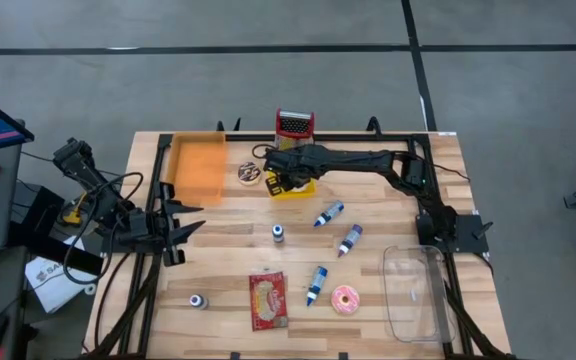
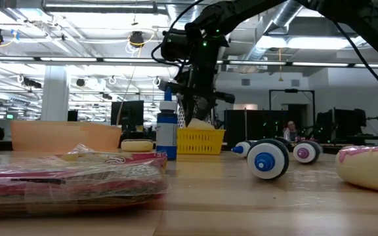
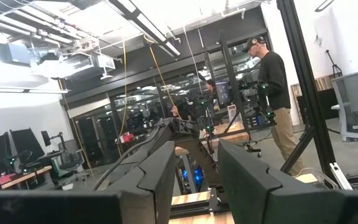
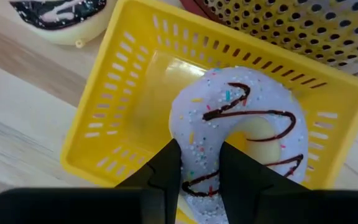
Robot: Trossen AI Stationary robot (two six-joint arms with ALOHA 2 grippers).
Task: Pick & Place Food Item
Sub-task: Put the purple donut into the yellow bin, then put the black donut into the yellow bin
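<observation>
Overhead and table-level views share the yellow basket [image 1: 295, 186].

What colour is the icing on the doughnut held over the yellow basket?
White-iced doughnut with chocolate drizzle and coloured sprinkles; right wrist view shows it best.

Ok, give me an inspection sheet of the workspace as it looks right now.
Surface: wooden table, bare in patches.
Job's things: white sprinkled donut held over the yellow basket; pink donut near the clear bin.
Clutter: orange tray, grater, chocolate donut, several small bottles, red packet.
Grippers: right gripper above the basket, jaws closed on the white donut's ring; left gripper idle at the table's left edge, holding nothing.
Cables: loose cables off the table's left side.
Surroundings: a person standing beyond the table; monitors and office chairs.
</observation>
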